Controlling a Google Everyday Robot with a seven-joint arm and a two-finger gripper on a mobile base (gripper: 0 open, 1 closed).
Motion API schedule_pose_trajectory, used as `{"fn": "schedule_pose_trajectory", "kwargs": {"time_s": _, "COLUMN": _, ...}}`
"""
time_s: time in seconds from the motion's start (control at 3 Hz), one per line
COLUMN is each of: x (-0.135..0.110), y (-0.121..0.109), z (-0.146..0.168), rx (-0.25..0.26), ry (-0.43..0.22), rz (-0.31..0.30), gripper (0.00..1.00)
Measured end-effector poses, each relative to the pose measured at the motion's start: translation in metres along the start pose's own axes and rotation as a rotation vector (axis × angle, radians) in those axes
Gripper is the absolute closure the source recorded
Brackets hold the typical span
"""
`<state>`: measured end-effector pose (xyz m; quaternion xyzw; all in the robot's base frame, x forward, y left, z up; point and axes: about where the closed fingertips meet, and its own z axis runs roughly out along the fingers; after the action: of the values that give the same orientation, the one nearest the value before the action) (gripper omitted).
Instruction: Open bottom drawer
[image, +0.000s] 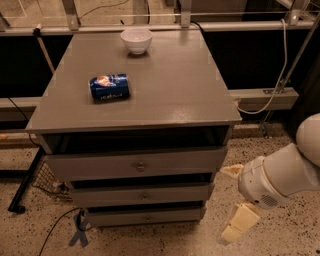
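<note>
The grey cabinet has three stacked drawers. The bottom drawer (145, 217) is the lowest and shallowest, with a small round metal knob (147, 218) at its centre, and its front sits shut under the middle drawer (142, 195). My gripper (226, 204) hangs low at the cabinet's right side, beside the middle and bottom drawers. Its two cream fingers (239, 223) are spread apart and hold nothing. It touches no drawer.
The top drawer (137, 164) is the widest. On the cabinet top (170, 85) lie a blue can (109, 87) on its side and a white bowl (136, 40) at the back. A dark cable (55, 227) and blue tape (80, 235) lie on the speckled floor, left.
</note>
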<state>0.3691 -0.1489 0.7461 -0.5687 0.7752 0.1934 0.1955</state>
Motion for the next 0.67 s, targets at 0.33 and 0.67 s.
{"fn": "schedule_pose_trajectory", "kwargs": {"time_s": 0.33, "x": 0.015, "y": -0.003, "z": 0.048, "rx": -0.028, "ry": -0.009, "rz": 0.026, "gripper": 0.0}}
{"fn": "schedule_pose_trajectory", "kwargs": {"time_s": 0.67, "x": 0.024, "y": -0.008, "z": 0.111, "rx": -0.043, "ry": -0.047, "rz": 0.033, "gripper": 0.0}}
